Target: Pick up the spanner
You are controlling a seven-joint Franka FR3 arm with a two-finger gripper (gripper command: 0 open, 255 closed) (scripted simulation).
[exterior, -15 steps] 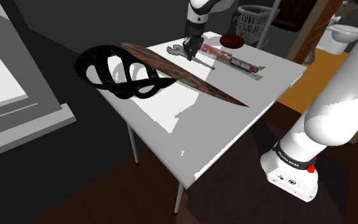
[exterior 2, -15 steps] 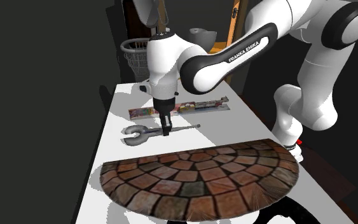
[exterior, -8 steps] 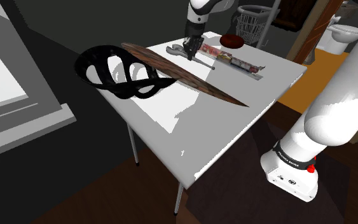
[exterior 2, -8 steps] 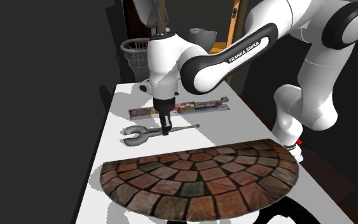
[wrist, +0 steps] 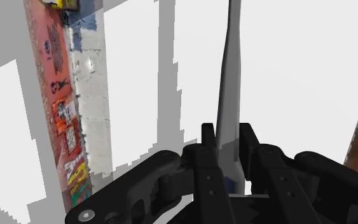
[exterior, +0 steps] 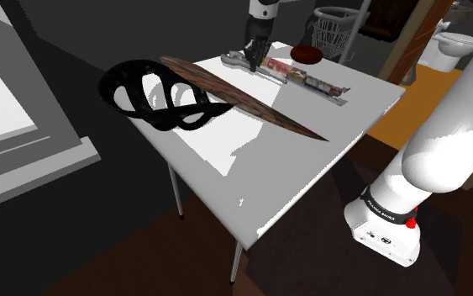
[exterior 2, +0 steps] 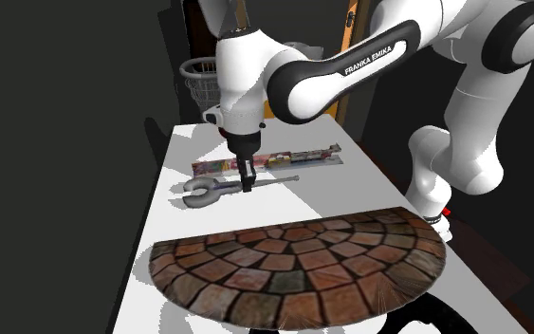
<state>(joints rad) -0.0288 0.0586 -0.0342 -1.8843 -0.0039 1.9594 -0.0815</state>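
The spanner [exterior 2: 201, 193] is grey metal with an open-jaw head; it hangs level just above the white table [exterior 2: 174, 223]. My black gripper [exterior 2: 248, 183] is shut on its shaft, near the middle. In the shoulder view the spanner [exterior: 233, 58] sticks out beside the gripper [exterior: 253, 59] at the table's far end. The wrist view has the thin grey spanner [wrist: 229, 89] shaft running away from the gripper [wrist: 228, 145], with both fingers pressed against it.
A long flat box with colourful labels [exterior: 310, 81] lies just behind the spanner. A half-round brick-pattern mat [exterior 2: 293, 270] and a black openwork object [exterior: 155, 92] take up the table's nearer part. A dark red round thing [exterior: 307, 54] and a wire basket [exterior: 331, 29] stand beyond.
The gripper has risen a little and carried the spanner up off the table, towards the labelled box. Nothing else on the table has moved.
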